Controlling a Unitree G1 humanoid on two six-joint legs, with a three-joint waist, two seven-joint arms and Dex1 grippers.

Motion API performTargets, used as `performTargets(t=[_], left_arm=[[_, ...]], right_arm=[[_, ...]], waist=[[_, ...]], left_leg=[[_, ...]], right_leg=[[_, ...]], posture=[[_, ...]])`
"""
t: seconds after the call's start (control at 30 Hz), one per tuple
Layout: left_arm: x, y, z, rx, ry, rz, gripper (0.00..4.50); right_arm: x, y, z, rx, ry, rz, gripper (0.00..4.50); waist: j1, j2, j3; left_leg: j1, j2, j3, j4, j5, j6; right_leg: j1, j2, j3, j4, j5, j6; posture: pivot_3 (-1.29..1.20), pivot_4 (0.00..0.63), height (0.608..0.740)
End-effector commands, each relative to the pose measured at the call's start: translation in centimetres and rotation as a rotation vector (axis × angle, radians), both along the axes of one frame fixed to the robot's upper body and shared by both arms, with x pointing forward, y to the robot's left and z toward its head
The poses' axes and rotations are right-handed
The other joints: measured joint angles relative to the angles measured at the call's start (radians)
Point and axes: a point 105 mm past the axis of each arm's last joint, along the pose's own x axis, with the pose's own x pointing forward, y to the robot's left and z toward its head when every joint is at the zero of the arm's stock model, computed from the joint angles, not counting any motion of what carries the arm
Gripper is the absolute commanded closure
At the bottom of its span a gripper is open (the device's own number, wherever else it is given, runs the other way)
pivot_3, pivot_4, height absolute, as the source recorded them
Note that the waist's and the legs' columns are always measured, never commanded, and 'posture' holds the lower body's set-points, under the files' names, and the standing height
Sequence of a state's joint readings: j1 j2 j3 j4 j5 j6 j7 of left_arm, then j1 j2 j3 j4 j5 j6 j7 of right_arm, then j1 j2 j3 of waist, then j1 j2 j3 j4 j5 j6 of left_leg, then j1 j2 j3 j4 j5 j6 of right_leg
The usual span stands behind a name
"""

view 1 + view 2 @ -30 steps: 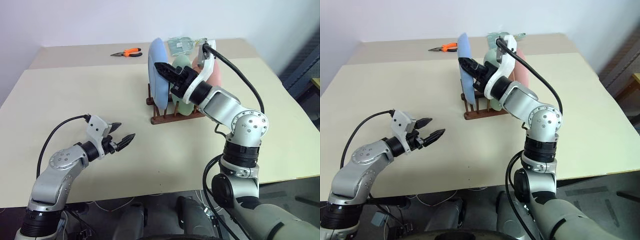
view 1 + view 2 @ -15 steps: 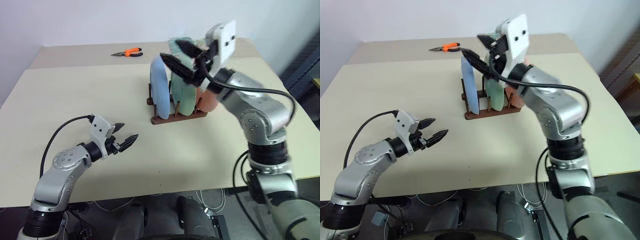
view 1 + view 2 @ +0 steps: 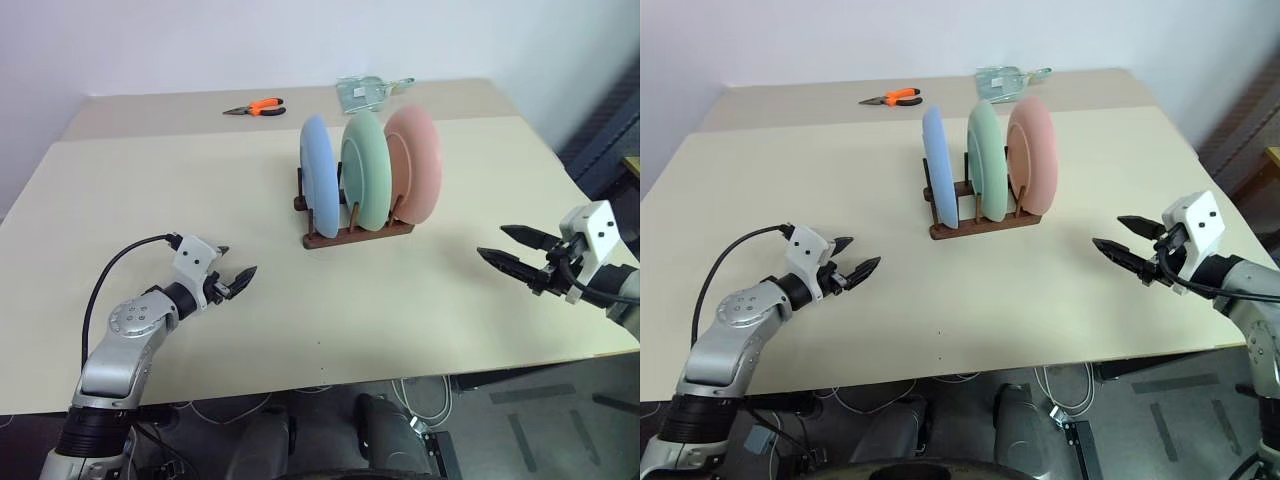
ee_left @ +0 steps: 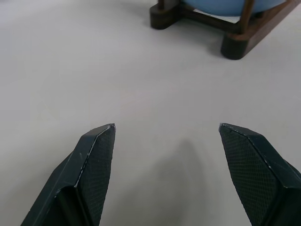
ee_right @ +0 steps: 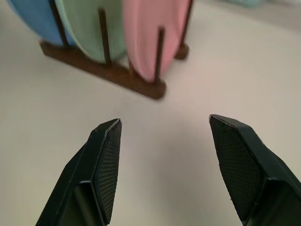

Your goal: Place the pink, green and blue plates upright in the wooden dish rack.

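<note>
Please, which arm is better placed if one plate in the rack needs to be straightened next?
Probably the right: the right gripper, jaws open, faces the pink plate in the rack. The left gripper sits lower, facing the rack's base.

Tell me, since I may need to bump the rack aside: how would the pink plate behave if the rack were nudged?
The pink plate stands on edge at the end of the wooden dish rack, held only by thin pegs, so it would probably rock or lean. Being round, it might roll if it slipped free. It looks like stiff, light plastic, unlikely to break.
</note>
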State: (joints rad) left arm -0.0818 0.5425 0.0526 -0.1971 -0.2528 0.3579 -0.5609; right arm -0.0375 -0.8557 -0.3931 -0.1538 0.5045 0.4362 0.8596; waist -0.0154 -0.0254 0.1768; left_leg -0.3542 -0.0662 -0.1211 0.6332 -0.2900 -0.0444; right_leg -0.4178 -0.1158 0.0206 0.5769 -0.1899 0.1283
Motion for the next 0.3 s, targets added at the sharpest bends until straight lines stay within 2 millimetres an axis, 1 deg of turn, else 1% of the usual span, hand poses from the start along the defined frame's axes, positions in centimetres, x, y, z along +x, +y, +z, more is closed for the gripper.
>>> performTargets(t=[0.03, 0.13, 0.2, 0.3], left_arm=[[-0.3, 0.9, 0.3, 0.019, -0.029, 0.016, 0.87], [-0.4, 1.1, 0.1, 0.027, -0.028, 0.028, 0.87], [-0.5, 1.6, 0.0, 0.032, -0.028, 0.051, 0.87], [-0.6, 1.8, -0.2, 0.041, -0.035, 0.073, 0.87]], right_arm=[[1.0, -0.3, -0.3, -0.018, -0.044, -0.012, 1.51], [1.6, -0.7, -0.8, -0.016, -0.047, -0.018, 1.51], [2.2, -0.6, -1.0, -0.008, -0.051, -0.017, 1.51], [2.7, -0.3, -1.2, -0.007, -0.052, -0.004, 1.51]], waist=[[-0.001, 0.000, 0.000], [0.003, 0.000, 0.000], [0.006, 0.000, 0.000], [0.008, 0.000, 0.000]], left_leg=[[0.000, 0.002, 0.001, 0.000, 0.000, 0.000], [0.001, 0.003, 0.002, 0.000, 0.000, 0.000], [0.000, 0.003, 0.002, 0.001, 0.000, 0.000], [0.000, 0.003, 0.002, 0.002, 0.000, 0.000]], right_leg=[[0.001, 0.000, -0.001, 0.000, 0.000, 0.000], [-0.001, 0.001, -0.001, 0.000, 0.000, 0.000], [-0.006, 0.001, -0.001, 0.000, 0.004, -0.002], [-0.006, 0.001, -0.001, 0.000, 0.005, -0.001]], posture=[[0.00, 0.150, 0.740], [0.00, 0.150, 0.740], [0.00, 0.150, 0.740], [0.00, 0.150, 0.740]])
